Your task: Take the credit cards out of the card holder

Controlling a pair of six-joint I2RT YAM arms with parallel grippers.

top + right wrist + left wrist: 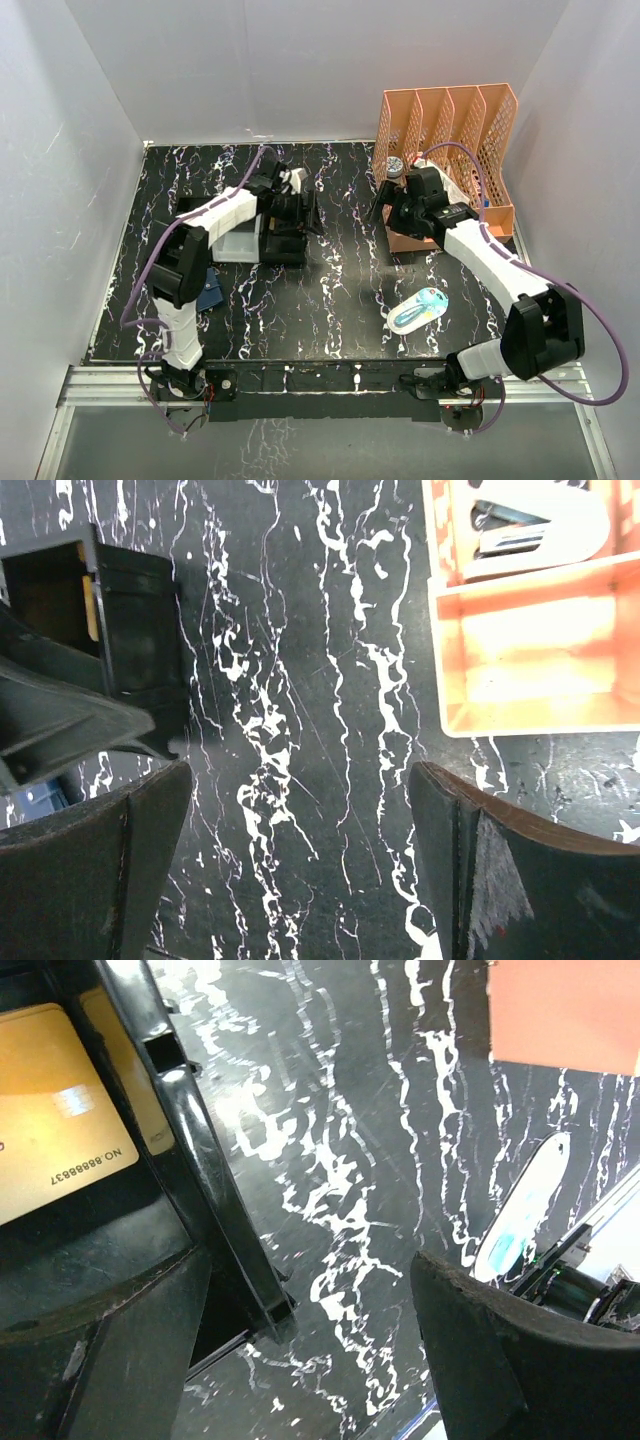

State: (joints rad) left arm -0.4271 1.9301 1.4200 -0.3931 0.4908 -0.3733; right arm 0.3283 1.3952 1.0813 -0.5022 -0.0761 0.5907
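Note:
The dark blue card holder lies at the table's left, half hidden behind my left arm. A gold card shows outside it; any inside are hidden. My left gripper is open and empty, low over the table beside the corner of a black-and-white tray. A gold card with a printed number lies in that tray. My right gripper is open and empty over bare marbled table, next to the orange organizer.
An orange file organizer stands at the back right with a white stapler-like item in it. A blue-and-white oval packet lies front right. White walls enclose the table.

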